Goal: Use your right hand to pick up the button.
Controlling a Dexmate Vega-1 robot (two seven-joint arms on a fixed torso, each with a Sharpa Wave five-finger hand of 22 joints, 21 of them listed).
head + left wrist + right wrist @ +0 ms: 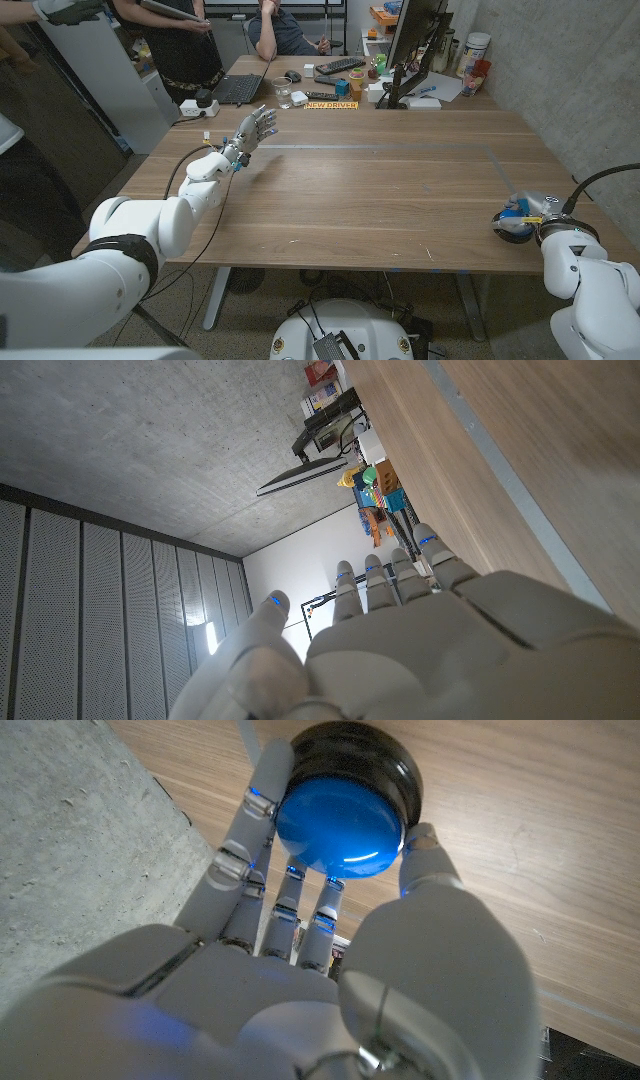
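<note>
While my right hand (330,960) sits at the lower right of the head view with its fingers wrapped around the button (345,805), I read this as the lift, the grasp already done. The right wrist view shows the blue dome in its black base, fingers (255,815) on one side and the thumb on the other, both touching the housing, so I call the hand closed on it. In the head view the button (514,222) is near the table's (380,190) right edge, low in the frame; whether it is off the wood yet I cannot tell. Next move, as I judge it: keep the squeeze even and raise straight up, since the dome is smooth and the base rounded, so it could slip or roll out of the fingers if the pinch is loose. My left hand (250,130) hangs upper left of centre in the head view, fingers spread and straight, holding nothing; the left wrist view agrees, fingers (375,585) extended over the table edge. Count: one button, two robot hands, one table. One laptop (240,88) and one monitor (410,40) at the far end, top of frame.
</note>
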